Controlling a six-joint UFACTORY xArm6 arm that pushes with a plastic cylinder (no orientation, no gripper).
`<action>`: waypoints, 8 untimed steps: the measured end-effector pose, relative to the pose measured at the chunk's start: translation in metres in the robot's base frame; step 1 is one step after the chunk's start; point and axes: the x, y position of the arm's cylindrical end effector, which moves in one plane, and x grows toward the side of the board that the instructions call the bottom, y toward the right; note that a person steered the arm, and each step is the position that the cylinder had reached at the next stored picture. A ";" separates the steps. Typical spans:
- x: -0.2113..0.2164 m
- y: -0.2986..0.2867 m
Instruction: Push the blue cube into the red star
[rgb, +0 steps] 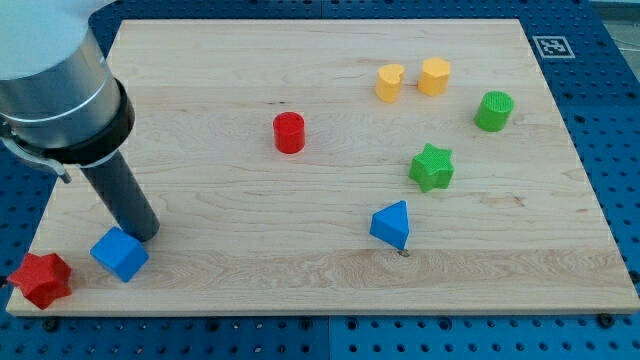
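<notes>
Red star (41, 279): at the bench's corner on the view's bottom left, partly over the edge, down and to the view's left of my tip, with the blue cube between the two.
My tip (146, 233): end of the dark rod, resting on the bench just above and to the view's right of the blue cube, touching it or very nearly; I cannot tell which.
Pincer: there is none on this arm, only the rod, so nothing spreads, presses together or pinches.
Blue cube (120, 254): down and to the view's left of my tip, near the red star but with a small gap of bare wood between them.
Handling, as a judgement: the cube looks small, light and rigid, likely to slide easily on smooth wood and to turn if pushed off-centre. No hold is possible; contact should fall on the middle of the face towards the view's upper right, so the push runs straight at the star.
Risk, as a judgement: the star sits at the bench's edge, so a hard shove could knock it off.
Bench (320, 80): pale wooden board on a blue pegboard.
Red cylinder (289, 132): well to the view's right of my tip and higher.
Blue wedge (391, 224): far to the view's right, level with my tip.
Green star (431, 167), yellow heart (390, 82), yellow block (434, 76), green cylinder (494, 110): all farther to the view's right, well apart from my tip.
</notes>
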 end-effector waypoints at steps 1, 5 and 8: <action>0.001 0.012; 0.024 0.046; 0.023 0.039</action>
